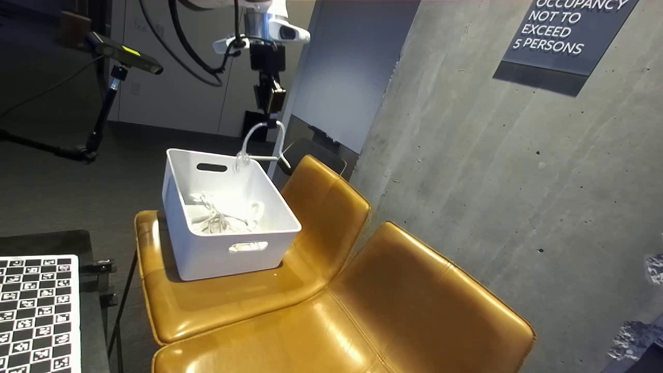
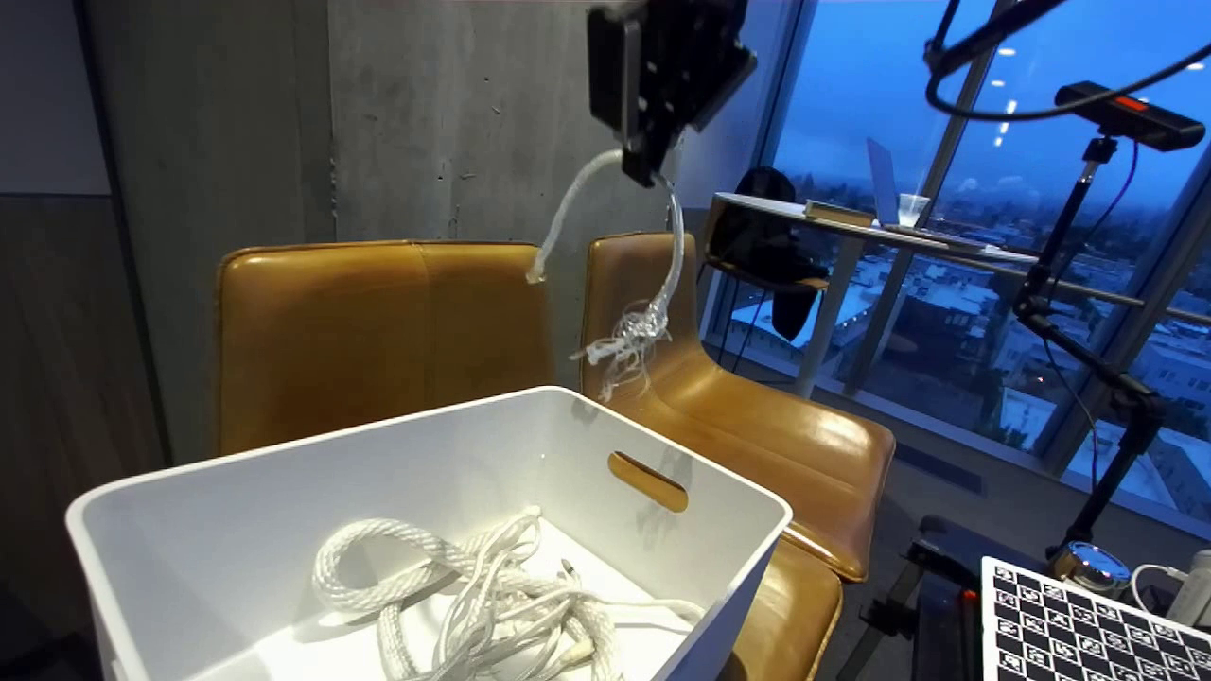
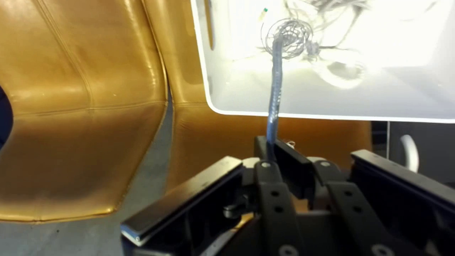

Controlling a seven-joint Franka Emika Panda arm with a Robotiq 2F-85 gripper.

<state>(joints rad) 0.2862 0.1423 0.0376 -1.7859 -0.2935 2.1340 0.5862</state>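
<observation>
My gripper (image 1: 271,122) is shut on a white rope (image 1: 249,135) and holds it up in the air above the rim of a white bin. The gripper (image 2: 645,170) and the rope (image 2: 677,246) also show in an exterior view. Two rope lengths hang from the fingertips; one end is frayed into loose strands, the other is plain. In the wrist view the fingertips (image 3: 271,147) pinch the rope (image 3: 276,85), whose frayed end hangs over the bin (image 3: 320,116). Inside the bin (image 1: 222,261) lie tangled white ropes (image 2: 473,596), thick and thin, on its floor.
The bin stands on a tan leather chair (image 1: 233,305). Another tan chair (image 1: 440,269) stands beside it. A concrete wall (image 1: 492,181) rises behind the chairs. A patterned board (image 1: 39,316) and a camera on a stand (image 1: 127,54) are nearby. A table (image 2: 946,238) stands by the windows.
</observation>
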